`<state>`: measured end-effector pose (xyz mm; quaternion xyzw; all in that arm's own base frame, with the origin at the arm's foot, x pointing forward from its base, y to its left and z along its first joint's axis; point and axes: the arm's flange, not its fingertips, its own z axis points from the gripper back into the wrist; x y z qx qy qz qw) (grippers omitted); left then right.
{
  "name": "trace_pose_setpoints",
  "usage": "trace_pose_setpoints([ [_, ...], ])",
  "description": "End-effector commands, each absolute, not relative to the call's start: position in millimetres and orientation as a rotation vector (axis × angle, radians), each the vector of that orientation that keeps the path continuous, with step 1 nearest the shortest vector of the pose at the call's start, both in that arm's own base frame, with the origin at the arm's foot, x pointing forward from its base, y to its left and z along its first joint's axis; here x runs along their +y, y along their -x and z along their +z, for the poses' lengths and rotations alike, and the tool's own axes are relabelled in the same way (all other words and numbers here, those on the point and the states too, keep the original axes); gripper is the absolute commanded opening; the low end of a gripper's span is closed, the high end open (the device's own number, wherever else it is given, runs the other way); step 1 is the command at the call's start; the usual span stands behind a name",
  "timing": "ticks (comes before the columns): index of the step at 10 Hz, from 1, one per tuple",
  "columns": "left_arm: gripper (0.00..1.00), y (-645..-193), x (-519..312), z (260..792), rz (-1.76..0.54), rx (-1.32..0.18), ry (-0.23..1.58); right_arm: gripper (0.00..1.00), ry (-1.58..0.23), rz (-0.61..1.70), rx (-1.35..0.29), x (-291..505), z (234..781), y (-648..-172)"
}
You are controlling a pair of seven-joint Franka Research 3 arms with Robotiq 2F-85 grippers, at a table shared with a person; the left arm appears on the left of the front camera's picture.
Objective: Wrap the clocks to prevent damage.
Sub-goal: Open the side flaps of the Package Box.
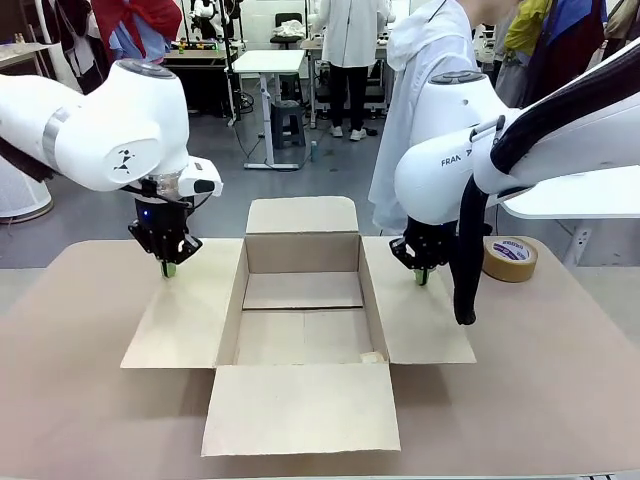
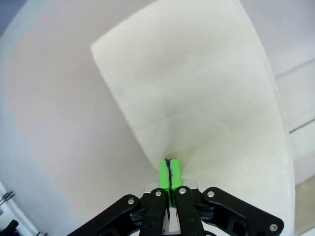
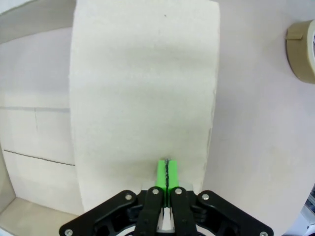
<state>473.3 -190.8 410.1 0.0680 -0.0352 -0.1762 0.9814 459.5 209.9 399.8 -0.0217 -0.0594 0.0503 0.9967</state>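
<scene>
left pincer (image 1: pixel 168 268): closed, pointing down | right pincer (image 1: pixel 422 276): closed, pointing down

1. You see the carton (image 1: pixel 305 300) in plain brown cardboard, matt and slightly fibrous, with creased flaps.
2. The surface (image 1: pixel 560 380) beneath it looks like smooth, matt beige board.
3. On the far right, the tape roll (image 1: pixel 510 258) shows tan tape with a faint sheen and a printed paper label.
4. The left arm (image 1: pixel 110 125) and right arm (image 1: pixel 450 160) wear glossy white plastic shells.
5. The left pincer (image 1: pixel 168 268) and right pincer (image 1: pixel 422 276) are matt black, tipped with bright green, rubbery-looking pads (image 2: pixel 164 172).
</scene>
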Motion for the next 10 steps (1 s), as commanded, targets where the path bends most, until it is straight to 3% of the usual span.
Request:
trace_pose_setpoints([
  [1,0.00,-475.9,-180.3,391.3,-0.367,-0.006,0.007,0.01,0.019,0.075,-0.080,207.4,386.7,-461.9],
  [4,0.00,-479.4,-182.7,367.4,-0.375,0.073,0.055,0.01,0.000,0.060,-0.043,205.8,370.9,-467.6],
  [7,0.00,-480.9,-178.6,373.7,-0.371,0.047,0.089,0.01,-0.052,0.104,-0.068,201.9,383.4,-471.2],
  [10,0.00,-477.5,-183.6,361.0,-0.360,0.067,0.037,0.01,0.012,0.057,-0.046,204.7,370.5,-465.4],
])
